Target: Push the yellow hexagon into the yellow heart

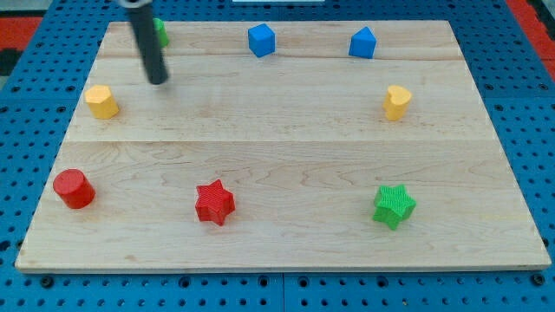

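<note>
Yellow hexagon [101, 101] sits near the wooden board's [286, 156] left edge, and you'll find the yellow heart [397, 101] well apart, near the right edge. My tip [158, 81] rests up-right of the hexagon, apart from it, holding nothing. A green block [161, 33] peeks behind the rod.

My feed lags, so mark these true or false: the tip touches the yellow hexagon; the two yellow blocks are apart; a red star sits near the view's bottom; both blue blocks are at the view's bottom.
1. My tip touches the yellow hexagon: false, it stands apart, up and right of it.
2. Yellow hexagon and yellow heart are apart: true.
3. Red star near the view's bottom: true.
4. Blue blocks at the bottom: false, both at the top.
</note>
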